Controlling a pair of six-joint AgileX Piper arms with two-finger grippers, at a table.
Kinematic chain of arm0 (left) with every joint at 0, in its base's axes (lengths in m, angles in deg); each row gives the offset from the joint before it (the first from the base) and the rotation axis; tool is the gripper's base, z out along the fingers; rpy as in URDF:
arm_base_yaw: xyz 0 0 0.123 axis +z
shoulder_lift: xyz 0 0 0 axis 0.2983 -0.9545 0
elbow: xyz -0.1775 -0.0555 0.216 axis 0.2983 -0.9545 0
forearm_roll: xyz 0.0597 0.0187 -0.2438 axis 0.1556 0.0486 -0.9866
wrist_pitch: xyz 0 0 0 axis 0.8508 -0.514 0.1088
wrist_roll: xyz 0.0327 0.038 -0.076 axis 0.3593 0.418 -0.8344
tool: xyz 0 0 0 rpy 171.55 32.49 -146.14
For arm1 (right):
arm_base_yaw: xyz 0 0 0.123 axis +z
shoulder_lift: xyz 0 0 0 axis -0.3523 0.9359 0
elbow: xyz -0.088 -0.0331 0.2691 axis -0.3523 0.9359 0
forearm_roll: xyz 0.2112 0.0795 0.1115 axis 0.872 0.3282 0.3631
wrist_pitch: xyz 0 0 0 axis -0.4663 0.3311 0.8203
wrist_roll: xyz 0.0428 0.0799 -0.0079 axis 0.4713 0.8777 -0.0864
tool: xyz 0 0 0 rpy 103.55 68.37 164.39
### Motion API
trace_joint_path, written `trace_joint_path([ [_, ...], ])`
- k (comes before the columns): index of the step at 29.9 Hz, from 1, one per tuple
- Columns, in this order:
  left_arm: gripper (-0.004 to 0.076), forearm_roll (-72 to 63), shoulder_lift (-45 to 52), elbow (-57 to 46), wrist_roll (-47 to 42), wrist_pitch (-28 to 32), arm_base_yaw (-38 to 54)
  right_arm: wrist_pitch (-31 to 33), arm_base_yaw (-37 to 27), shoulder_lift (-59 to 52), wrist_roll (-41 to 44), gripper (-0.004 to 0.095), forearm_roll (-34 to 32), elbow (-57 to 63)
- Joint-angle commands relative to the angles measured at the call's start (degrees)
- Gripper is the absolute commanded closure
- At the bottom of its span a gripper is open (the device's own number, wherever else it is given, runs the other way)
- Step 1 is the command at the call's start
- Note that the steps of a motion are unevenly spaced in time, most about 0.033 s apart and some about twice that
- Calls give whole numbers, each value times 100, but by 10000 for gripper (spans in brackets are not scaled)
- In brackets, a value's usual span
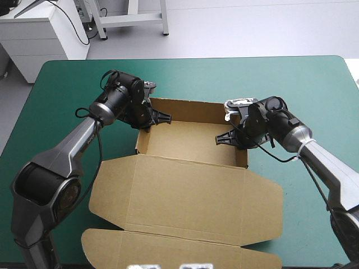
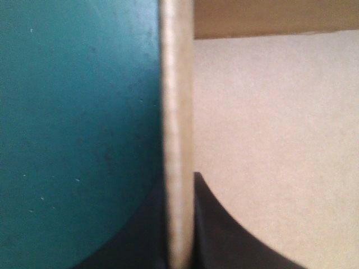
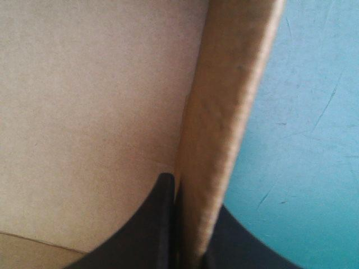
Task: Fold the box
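teal-green surface under both arms. brown box at centre: open tray on the far side, lid and flaps flat toward the near edge. left hand clenched on the box's left wall, one black finger inside, one outside. right hand clenched likewise on the right wall.

1. The bench wears a teal-green cover, seen right out to its far, left and right edges.
2. One thing lies directly on it: the brown box, roughly midway between the left and right edges.
3. The box's far part stands as an open tray with raised walls.
4. Its lid lies flat on the cover, flaps spread, running toward the near edge.
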Motion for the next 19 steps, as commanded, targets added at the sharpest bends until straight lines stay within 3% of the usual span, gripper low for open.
trace_joint_path([
  [1, 732, 121, 240, 140, 33, 214, -68, 80, -172, -147, -386, 922, 101, -131],
  [19, 732, -84, -297, 127, 271, 183, -80, -362, -289, 148, -396, 921, 96, -166],
])
